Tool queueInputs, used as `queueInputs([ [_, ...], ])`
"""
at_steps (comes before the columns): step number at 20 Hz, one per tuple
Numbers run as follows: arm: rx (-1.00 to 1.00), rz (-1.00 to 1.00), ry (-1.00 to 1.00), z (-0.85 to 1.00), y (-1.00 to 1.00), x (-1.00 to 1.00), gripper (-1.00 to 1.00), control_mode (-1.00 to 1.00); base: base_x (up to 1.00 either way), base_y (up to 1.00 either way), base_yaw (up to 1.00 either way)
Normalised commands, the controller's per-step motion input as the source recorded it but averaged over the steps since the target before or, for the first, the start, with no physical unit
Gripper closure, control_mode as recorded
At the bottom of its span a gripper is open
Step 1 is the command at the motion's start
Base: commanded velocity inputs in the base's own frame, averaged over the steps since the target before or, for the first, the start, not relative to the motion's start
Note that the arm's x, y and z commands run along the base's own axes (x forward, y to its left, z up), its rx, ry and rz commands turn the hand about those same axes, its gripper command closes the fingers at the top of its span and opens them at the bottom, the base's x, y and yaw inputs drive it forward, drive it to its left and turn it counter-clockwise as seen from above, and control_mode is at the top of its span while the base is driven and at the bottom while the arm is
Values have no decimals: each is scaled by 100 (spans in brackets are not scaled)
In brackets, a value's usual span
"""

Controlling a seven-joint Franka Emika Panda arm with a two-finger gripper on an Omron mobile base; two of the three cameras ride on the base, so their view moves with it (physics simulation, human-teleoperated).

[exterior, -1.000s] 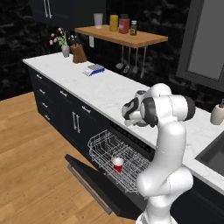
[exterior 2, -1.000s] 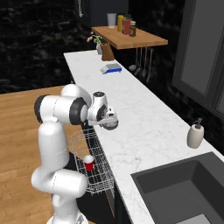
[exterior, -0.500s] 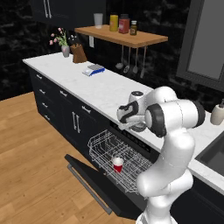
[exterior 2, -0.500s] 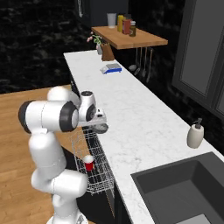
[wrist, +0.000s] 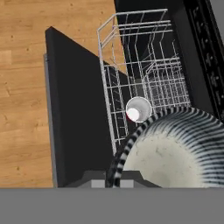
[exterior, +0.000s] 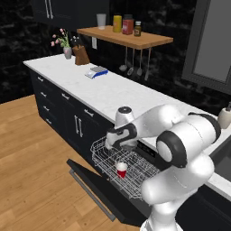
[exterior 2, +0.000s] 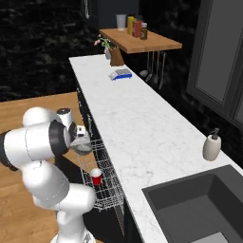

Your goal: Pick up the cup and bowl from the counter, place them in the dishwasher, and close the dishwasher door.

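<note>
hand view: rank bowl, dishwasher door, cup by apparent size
1. dishwasher door
2. bowl, which looms large because it sits right at the camera in the gripper, partly cut off by the frame
3. cup, upright in the rack

Even, flat rendered light, soft shadows, dim black walls, slight pixel blur.

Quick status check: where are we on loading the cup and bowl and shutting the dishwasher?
Done: the cup stands upright in the rack. In hand: the bowl is held in the gripper above the rack; in the hand view it hangs close over the cup. Left: set the bowl in the rack, release it, then lift the dishwasher door, which is partly open.
</note>
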Motion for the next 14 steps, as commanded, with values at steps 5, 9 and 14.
queueInputs([
  [5,0,0,1,-12,72,22,100,-100,0,0,0],
  [9,0,0,0,-46,73,51,100,-100,0,0,0],
  [14,-3,0,0,-64,21,46,100,-100,0,0,0],
])
